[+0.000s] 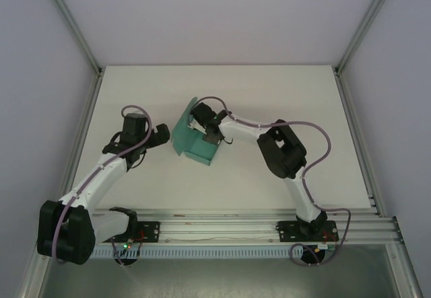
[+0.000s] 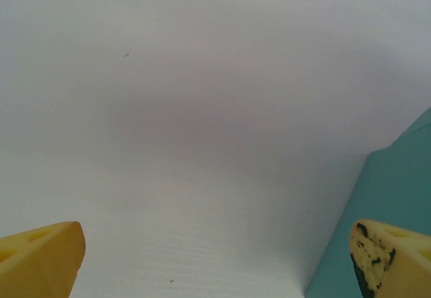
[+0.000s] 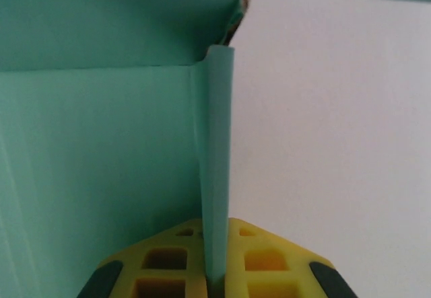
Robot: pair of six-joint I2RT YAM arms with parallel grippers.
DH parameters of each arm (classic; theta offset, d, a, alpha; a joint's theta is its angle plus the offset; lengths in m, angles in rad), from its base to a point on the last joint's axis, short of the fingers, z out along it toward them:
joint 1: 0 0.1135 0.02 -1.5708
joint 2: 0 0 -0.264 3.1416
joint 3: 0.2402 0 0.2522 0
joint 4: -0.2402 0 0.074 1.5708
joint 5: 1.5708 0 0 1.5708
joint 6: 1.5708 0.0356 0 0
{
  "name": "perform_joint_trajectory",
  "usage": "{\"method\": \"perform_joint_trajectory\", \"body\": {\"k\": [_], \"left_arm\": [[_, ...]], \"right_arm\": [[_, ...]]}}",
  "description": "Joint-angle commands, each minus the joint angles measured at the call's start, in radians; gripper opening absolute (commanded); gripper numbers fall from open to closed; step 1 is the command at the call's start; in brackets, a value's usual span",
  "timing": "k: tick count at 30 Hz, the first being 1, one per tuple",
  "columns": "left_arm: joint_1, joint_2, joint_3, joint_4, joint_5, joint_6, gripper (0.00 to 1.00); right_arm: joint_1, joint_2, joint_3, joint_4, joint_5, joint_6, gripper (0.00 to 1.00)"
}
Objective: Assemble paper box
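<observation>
Centrally, right pincer [image 1: 213,136] pinching paper box [image 1: 193,148] wall, left pincer [image 1: 161,134] agape beside

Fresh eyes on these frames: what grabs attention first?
The teal paper box sits mid-table, half folded, with one panel standing up. The right tool is shut on a thin upright flap of it, seen edge-on in the right wrist view. The left tool is wide open and empty just left of the box, over the white table.

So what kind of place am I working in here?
Likely a lab robot cell: a white table boxed in by plain panels on aluminium posts, with a mounting rail along its near edge.
</observation>
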Motion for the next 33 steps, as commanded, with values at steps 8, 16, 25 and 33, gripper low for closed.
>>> {"method": "perform_joint_trajectory", "body": {"k": [8, 16, 25, 33], "left_arm": [[0.009, -0.062, -0.002, -0.049, -0.038, -0.015, 1.00], [0.009, -0.114, -0.009, -0.024, 0.023, -0.022, 1.00], [0.009, -0.129, -0.018, -0.012, 0.062, -0.035, 1.00], [0.009, -0.154, -0.016, -0.008, 0.064, -0.041, 1.00]], "right_arm": [[-0.031, 0.083, -0.086, -0.142, 0.068, 0.149, 0.08], [-0.062, 0.029, -0.086, -0.161, -0.088, 0.294, 0.20], [-0.121, 0.043, -0.041, -0.217, -0.162, 0.412, 0.01], [-0.132, -0.047, -0.141, -0.120, -0.082, 0.579, 0.00]]}}
